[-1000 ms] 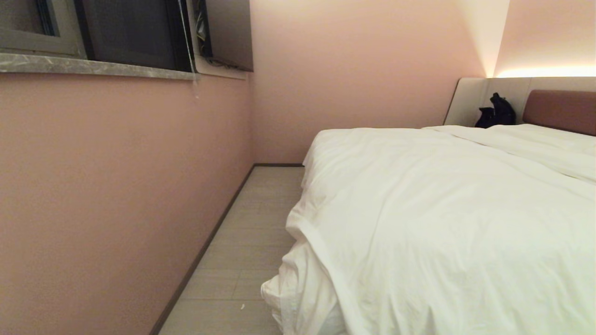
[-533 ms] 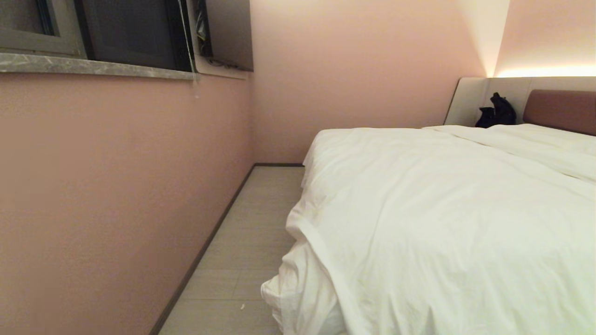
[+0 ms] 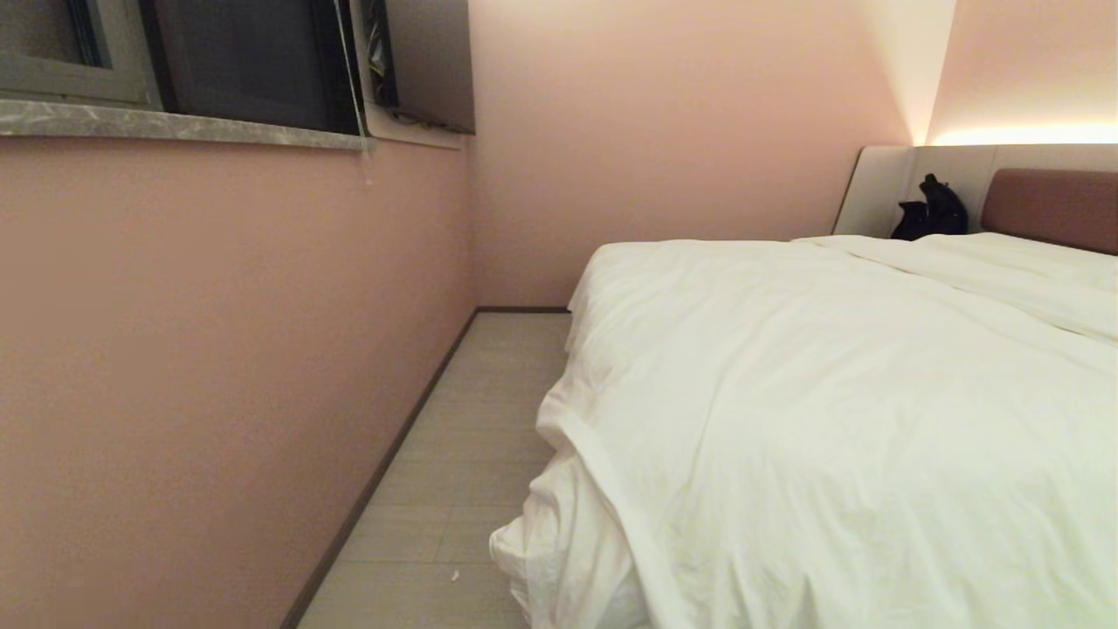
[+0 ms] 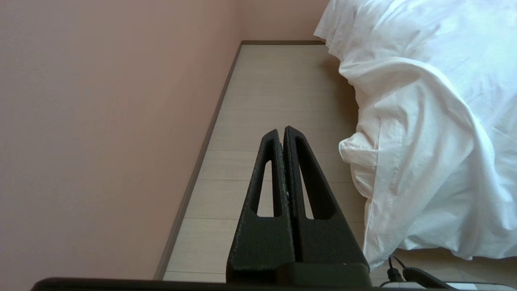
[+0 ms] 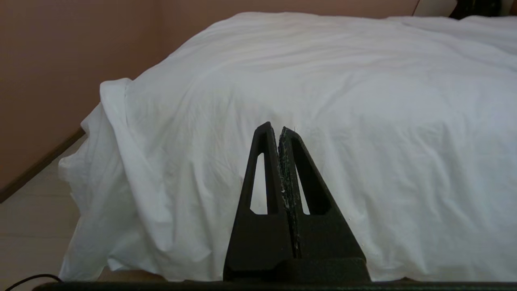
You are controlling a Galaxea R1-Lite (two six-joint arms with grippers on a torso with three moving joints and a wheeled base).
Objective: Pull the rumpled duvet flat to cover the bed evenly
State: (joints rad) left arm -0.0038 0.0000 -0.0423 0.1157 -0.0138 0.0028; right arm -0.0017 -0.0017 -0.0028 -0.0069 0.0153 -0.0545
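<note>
The duvet (image 3: 838, 419) lies spread across the bed (image 3: 1052, 205), white and puffy, filling the head view from about three o'clock down to five, with soft creases running over its top. Its near corner (image 3: 559, 542) bunches up and hangs down toward the floor (image 3: 472, 454) at about six o'clock, rumpled and folded over itself. Far back at two to three o'clock, the reddish-brown headboard shows, with a pale panel (image 3: 882, 188) beside it and a dark bundle (image 3: 930, 210) resting against that panel.

Neither arm shows in the head view. From the right wrist, the right gripper (image 5: 279, 128) has its two black fingers pressed together, clenched on nothing, pointing level at the duvet's hanging side; the cloth (image 5: 323, 101) sits ahead of the tips at twelve o'clock, apart from them. The sagging corner (image 5: 105, 169) falls at nine o'clock from that gripper.

From the left wrist, the left gripper (image 4: 281, 130) is likewise closed tight and empty, aimed along the floor strip (image 4: 274, 89) between wall and bed. The duvet (image 4: 424, 141) hangs at about two to three o'clock of its tips, near but not touching.

In the head view, the pink wall (image 3: 218, 367) runs along nine o'clock, with a grey stone window sill (image 3: 175, 127) and dark window (image 3: 244, 61) up at ten.
</note>
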